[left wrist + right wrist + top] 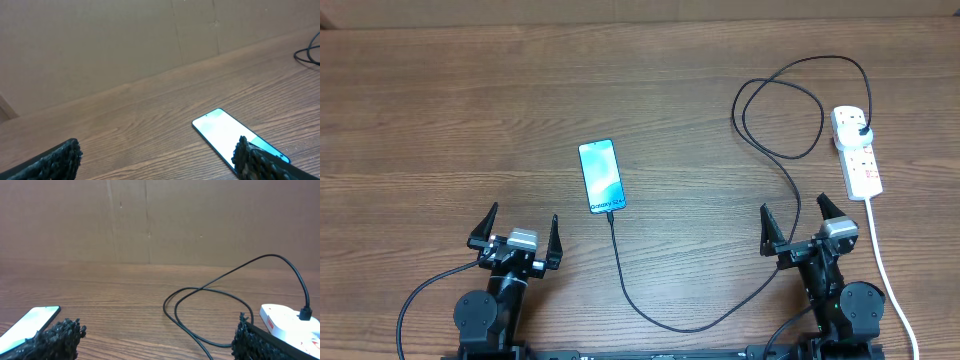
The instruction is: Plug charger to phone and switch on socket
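Observation:
The phone (601,176) lies flat mid-table with its blue screen lit; it also shows in the left wrist view (227,135) and at the left edge of the right wrist view (27,326). The black charger cable (775,150) has its tip in the phone's near end, curves along the table front, loops at the right, and its black plug sits in the white socket strip (857,151), also in the right wrist view (292,321). My left gripper (516,230) is open and empty, near the phone's left front. My right gripper (798,222) is open and empty, in front of the socket.
The socket's white cord (885,270) runs down the right side past my right arm. A brown cardboard wall (150,220) stands behind the wooden table (440,120).

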